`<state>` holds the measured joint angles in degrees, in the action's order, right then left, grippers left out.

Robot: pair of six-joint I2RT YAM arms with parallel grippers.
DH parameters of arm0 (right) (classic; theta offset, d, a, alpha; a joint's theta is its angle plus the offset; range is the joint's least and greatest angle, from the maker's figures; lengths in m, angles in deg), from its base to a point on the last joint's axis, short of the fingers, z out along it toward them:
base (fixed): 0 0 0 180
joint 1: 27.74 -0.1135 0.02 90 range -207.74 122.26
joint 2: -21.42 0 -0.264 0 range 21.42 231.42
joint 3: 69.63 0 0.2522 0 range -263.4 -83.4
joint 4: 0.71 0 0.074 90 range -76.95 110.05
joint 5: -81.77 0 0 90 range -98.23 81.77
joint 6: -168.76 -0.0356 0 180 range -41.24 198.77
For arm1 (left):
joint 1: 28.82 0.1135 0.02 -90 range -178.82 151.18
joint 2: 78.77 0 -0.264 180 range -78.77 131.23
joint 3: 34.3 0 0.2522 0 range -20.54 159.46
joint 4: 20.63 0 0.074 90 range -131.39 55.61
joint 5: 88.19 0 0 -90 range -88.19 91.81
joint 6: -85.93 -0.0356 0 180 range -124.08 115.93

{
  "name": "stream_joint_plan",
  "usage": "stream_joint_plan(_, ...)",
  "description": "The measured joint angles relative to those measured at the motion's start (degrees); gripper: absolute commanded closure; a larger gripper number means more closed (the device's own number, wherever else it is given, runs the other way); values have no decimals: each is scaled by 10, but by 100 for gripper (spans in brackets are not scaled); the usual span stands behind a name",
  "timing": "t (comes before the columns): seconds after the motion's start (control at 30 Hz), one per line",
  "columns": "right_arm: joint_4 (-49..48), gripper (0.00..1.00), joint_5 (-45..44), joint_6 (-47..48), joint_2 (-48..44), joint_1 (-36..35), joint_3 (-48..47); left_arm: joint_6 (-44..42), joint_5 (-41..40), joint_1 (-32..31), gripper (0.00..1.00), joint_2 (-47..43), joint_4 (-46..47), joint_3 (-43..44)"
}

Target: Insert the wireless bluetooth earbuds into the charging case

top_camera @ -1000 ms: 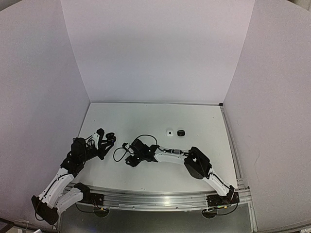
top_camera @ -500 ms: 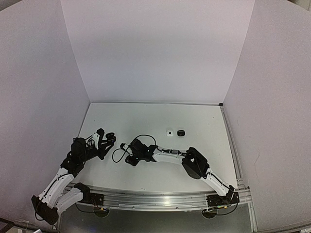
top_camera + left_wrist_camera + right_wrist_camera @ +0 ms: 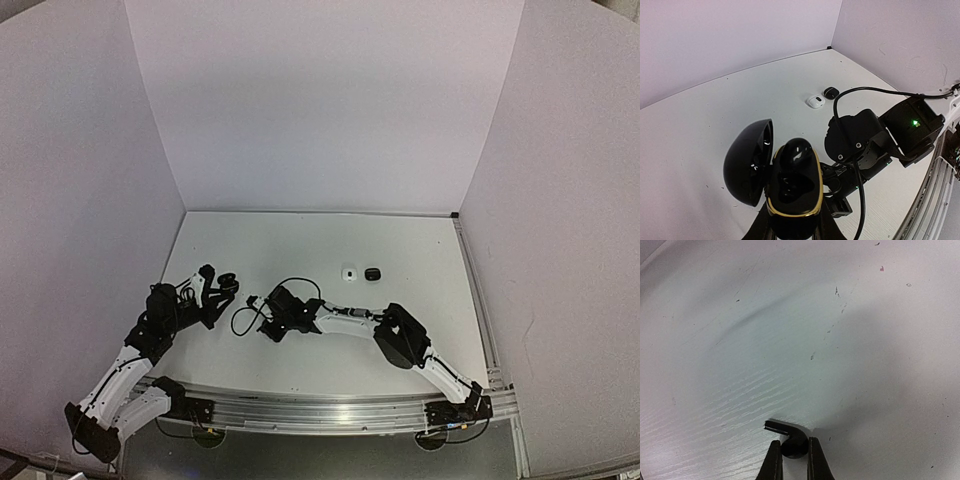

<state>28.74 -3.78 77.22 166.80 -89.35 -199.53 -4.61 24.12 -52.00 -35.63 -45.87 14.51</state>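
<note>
My left gripper (image 3: 214, 291) is shut on the base of a black charging case (image 3: 792, 192) with a gold rim, holding it up. Its lid (image 3: 747, 165) hangs open to the left. A glossy black rounded piece (image 3: 796, 152) sits at the far end of the case's inside. In the right wrist view my right gripper (image 3: 792, 452) is shut on a black earbud (image 3: 794, 444) lying on the white table. The earbud's stem (image 3: 777, 428) points left past the fingertips. From above, the right gripper (image 3: 257, 303) is low on the table, just right of the held case (image 3: 228, 283).
A small white pebble-shaped case (image 3: 349, 274) and a small black one (image 3: 373, 274) lie side by side mid-table, also seen in the left wrist view as the white case (image 3: 815, 101) and the black case (image 3: 831, 92). A black cable (image 3: 240, 318) loops off the right wrist. White walls enclose three sides.
My right gripper has closed from partly open onto the black earbud and its arm has edged slightly left. The left arm and the case have stayed still.
</note>
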Motion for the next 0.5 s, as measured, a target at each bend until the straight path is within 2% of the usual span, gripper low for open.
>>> stream_joint_plan(0.1, -1, 100, 0, 2, 0, 0, 0, 0, 0, 0, 100, 0, 0, 0)
stream_joint_plan(0.33, 5, 100, -18, 26, -2, 0, -4, 0, 0, 0, 100, 0, 0, 0)
stream_joint_plan(0.5, 29, 100, -52, 61, -42, -1, 9, -9, 0, 0, 100, -5, 0, 1)
